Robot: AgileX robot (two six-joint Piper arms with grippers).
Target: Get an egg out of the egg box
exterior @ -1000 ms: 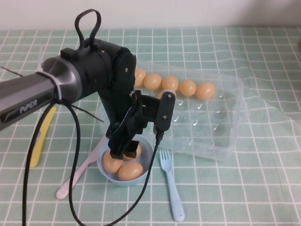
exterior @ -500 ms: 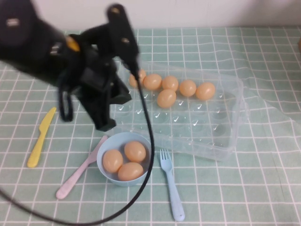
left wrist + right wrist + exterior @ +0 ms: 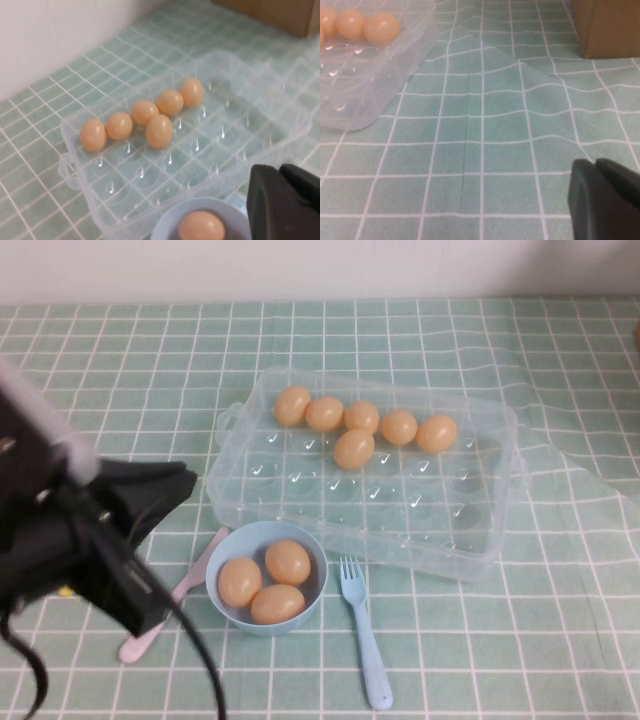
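**Left arm clear of the bowl, six eggs left in the box**

Since a second ago my left arm has swung away from over the bowl and now sits off to the side; the bowl and the eggs have not shifted.

High view: the left gripper (image 3: 150, 502) sits beside the blue bowl (image 3: 267, 576), on the side away from the fork (image 3: 362, 638). Three eggs rest in the bowl. The egg box (image 3: 480, 540) stands just beyond the bowl, with five eggs in its far row and one egg (image 3: 354, 449) a row nearer the bowl. That nearer one I judge the easiest pick.

Left wrist view: the claw's fingers (image 3: 280, 200) are pressed together and carry nothing. The box lies past the bowl.

Right wrist view: the right gripper (image 3: 602, 197) hangs over bare cloth well away from the box, fingers together, empty.

The egg looks smooth, light and probably slippery and breakable, so I'd pinch it gently across its middle from above.
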